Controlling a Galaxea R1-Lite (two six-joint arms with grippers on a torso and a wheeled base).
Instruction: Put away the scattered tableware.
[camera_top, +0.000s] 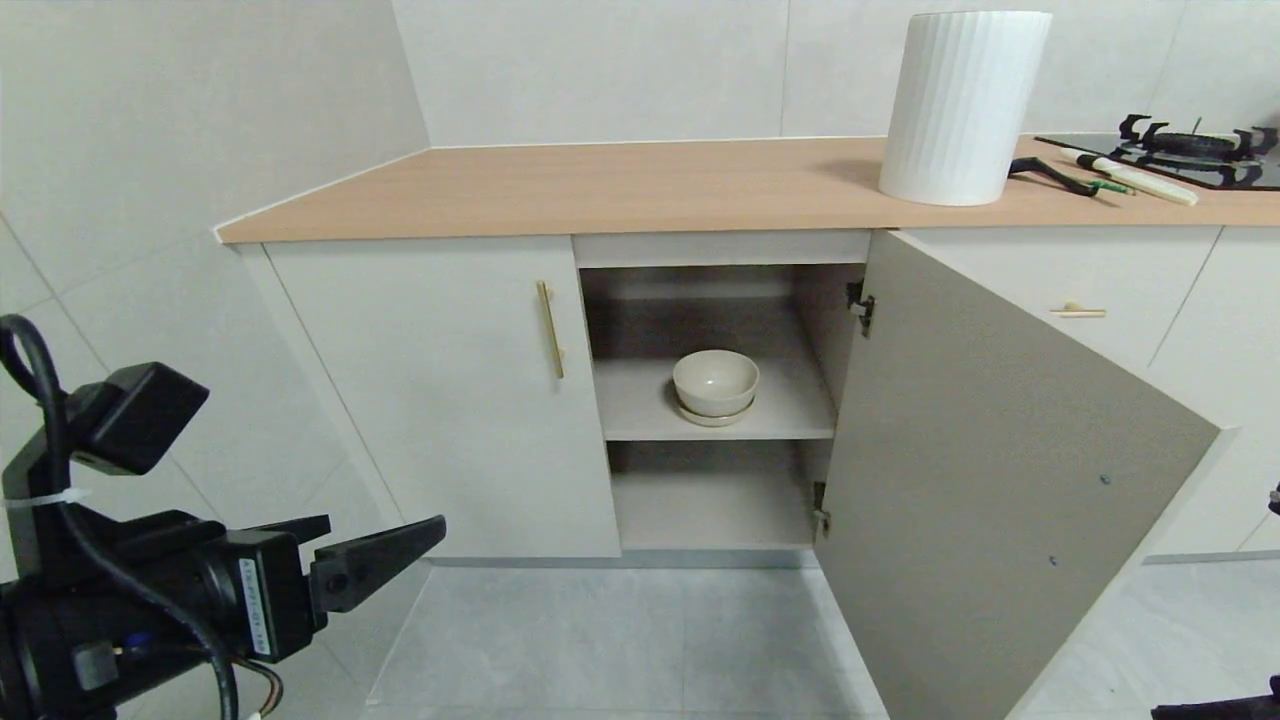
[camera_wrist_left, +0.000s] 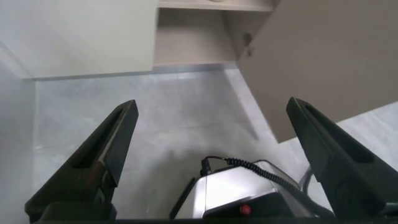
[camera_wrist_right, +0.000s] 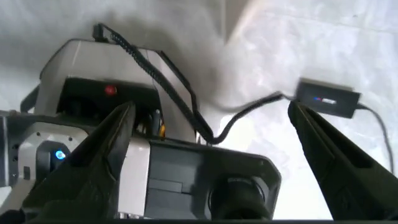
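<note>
Bowl (camera_top: 715, 380) on plate (camera_top: 712, 416), on cabinet's upper shelf (camera_top: 630, 405); door (camera_top: 980, 450) open wide. Left hand (camera_wrist_left: 211, 106) low, fingers apart, empty; right hand (camera_wrist_right: 211, 109) also apart, empty. Slam door and stack may slide (my guess). Head view gives you bowl, shelf, door; right wrist view adds adapter (camera_wrist_right: 328, 98) and cable (camera_wrist_right: 249, 115) on floor (camera_wrist_right: 298, 37), snag risk if you roll forward.

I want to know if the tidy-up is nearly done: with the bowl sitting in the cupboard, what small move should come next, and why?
Probably a hand should go to the open cabinet door and begin swinging it shut. The bowl already sits on a plate on the middle shelf, and the left hand and right hand are both open and empty.
</note>
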